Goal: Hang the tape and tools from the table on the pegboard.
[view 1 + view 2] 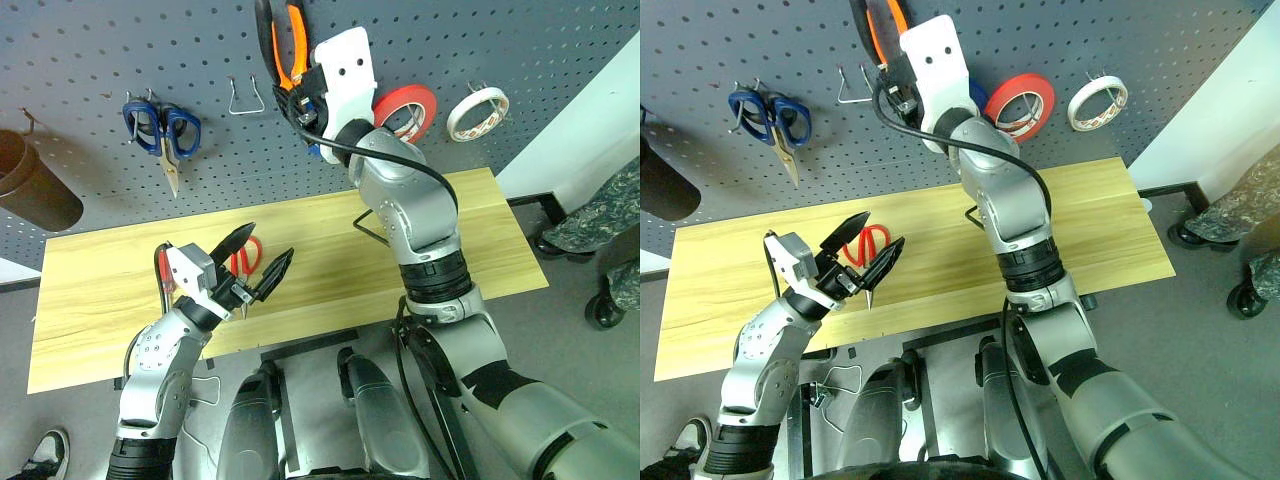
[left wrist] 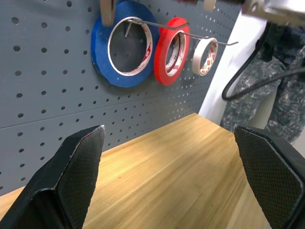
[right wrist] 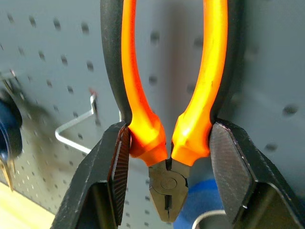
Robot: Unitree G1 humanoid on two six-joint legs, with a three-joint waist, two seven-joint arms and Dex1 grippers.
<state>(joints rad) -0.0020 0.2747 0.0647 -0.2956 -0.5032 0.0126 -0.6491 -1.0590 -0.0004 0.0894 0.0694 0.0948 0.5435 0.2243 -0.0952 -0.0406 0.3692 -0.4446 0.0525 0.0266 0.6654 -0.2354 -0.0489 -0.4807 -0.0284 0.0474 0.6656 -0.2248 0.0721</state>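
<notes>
High against the dark grey pegboard (image 1: pixel 80 60), my right gripper (image 3: pixel 167 138) is shut on the orange-and-black pliers (image 3: pixel 212 71), near their joint. The handles point up and the nose points down. The pliers (image 1: pixel 285 40) sit to the right of an empty wire hook (image 1: pixel 245 98). The cream tape (image 1: pixel 477 112) hangs on a pegboard hook at the right. Over the wooden table (image 1: pixel 100 290), my left gripper (image 1: pixel 272 238) is open and holds nothing. The red-handled scissors (image 1: pixel 248 255) lie on the table just behind it, partly hidden by its fingers.
Blue-handled scissors (image 1: pixel 160 130) hang at the left of the board. A blue roll (image 2: pixel 102 52) and a red roll (image 1: pixel 405 108) hang beside the cream tape. A brown cup (image 1: pixel 35 185) sits at the far left. A person in camouflage clothing (image 1: pixel 600 220) is beyond the table's right end.
</notes>
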